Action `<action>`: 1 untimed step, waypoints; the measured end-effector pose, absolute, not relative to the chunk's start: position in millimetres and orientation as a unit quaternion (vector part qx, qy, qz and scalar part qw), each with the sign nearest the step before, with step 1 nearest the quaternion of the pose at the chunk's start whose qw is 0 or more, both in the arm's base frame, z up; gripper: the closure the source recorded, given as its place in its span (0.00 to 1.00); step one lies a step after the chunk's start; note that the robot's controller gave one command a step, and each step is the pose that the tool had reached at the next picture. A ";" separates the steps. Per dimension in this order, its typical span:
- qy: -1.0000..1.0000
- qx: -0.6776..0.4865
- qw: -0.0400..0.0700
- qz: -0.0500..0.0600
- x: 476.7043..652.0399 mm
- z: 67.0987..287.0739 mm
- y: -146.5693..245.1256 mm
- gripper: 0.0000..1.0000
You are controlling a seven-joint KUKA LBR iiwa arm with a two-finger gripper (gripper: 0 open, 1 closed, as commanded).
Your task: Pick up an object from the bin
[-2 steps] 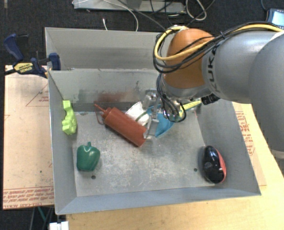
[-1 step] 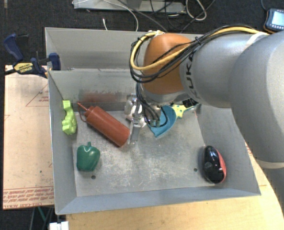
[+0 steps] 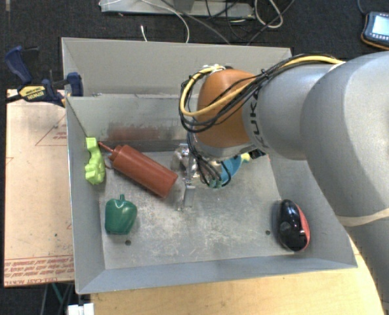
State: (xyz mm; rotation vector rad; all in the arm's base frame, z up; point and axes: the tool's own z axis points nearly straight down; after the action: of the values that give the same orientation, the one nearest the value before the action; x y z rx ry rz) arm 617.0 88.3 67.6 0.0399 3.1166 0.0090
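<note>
**Bystanders around the claw (image 3: 185, 188)**

We see a green toy pepper (image 3: 120, 216) down and to the view's left of the claw, well apart from it, its stalk pointing up the frame. A lime-green toy figure (image 3: 94, 163) lies farther left still, a little above the claw's level and above the pepper. Down and to the right, well apart, rests a black computer mouse (image 3: 292, 225) with a red side. Just right of the claw a blue thing (image 3: 232, 169) peeks out, mostly hidden, and we cannot tell its kind. Far above the claw, cables (image 3: 233, 5) trail over dark carpet (image 3: 23, 12), and a small screened device (image 3: 383, 28) sits at upper right.
</note>
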 end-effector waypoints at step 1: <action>1.000 0.009 0.016 0.003 624.7 70.4 116.5 0.00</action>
State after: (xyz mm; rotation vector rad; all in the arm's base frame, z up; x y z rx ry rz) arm 624.7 116.5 70.4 0.0284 3.1104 0.0096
